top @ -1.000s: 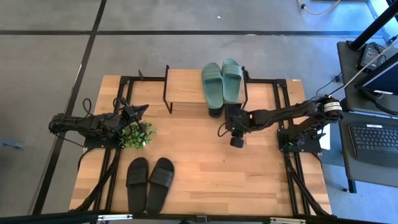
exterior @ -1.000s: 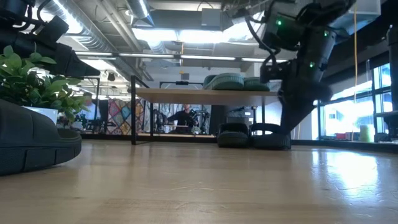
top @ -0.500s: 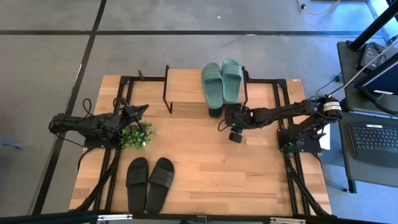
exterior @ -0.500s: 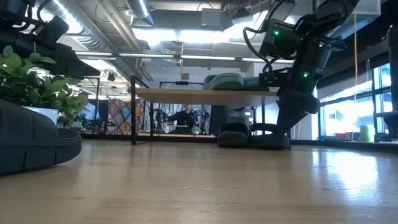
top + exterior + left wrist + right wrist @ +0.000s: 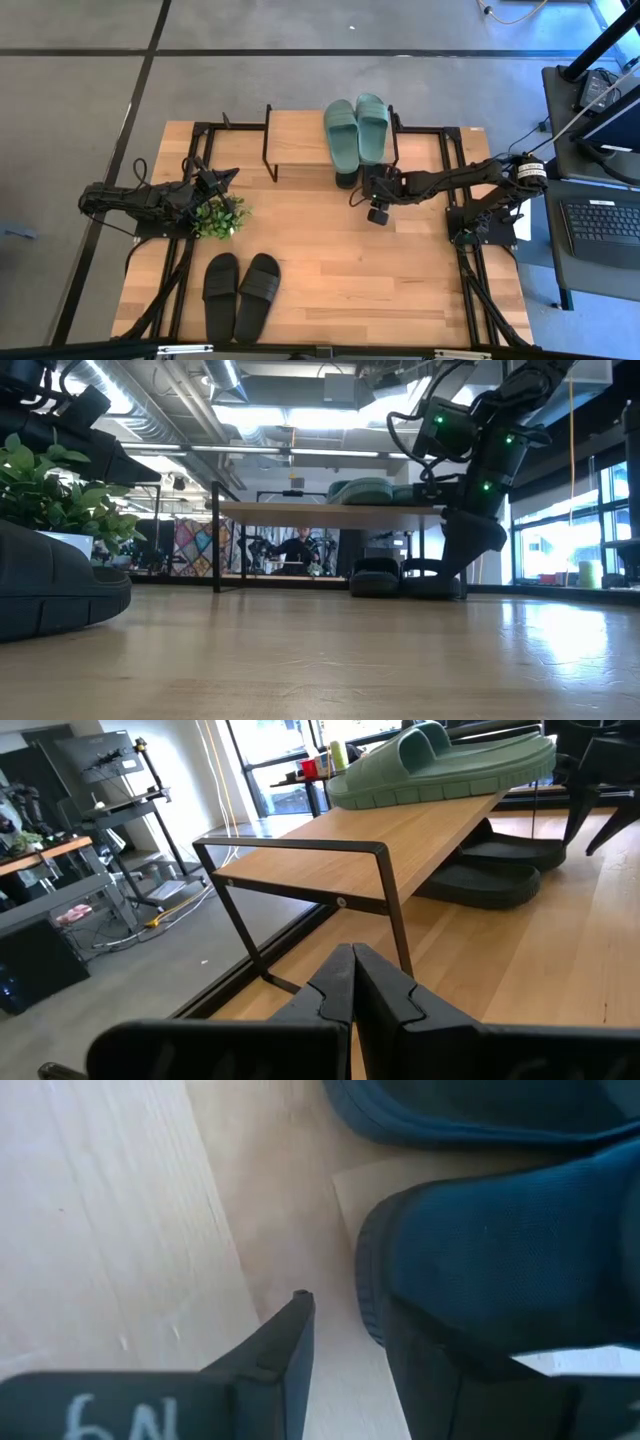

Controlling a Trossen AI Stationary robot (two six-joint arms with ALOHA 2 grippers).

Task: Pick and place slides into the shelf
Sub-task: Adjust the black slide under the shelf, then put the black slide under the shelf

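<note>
R gripper [image 5: 372, 190] at the front edge of the small low shelf with light wooden plank top and thin black metal legs [image 5: 300, 140], on a matte black slide sandal [image 5: 432, 579].

Sage-green ribbed pair of slides [image 5: 357, 127] lies side by side on the shelf top, right end; a second matte black slide [image 5: 376, 576] sits under the shelf w/ the first, just beside it. In the R wrist view the fingers [image 5: 278, 1348] are spread, one on bare table, the other over the black slide's edge. Another matte black pair [image 5: 241, 291] lies well in front of the shelf, near the table's front edge. Small green plant [image 5: 220, 216] stands left of the shelf; L gripper [image 5: 222, 178] hovers just beside it, fingers [image 5: 352, 985] pressed together.
</note>
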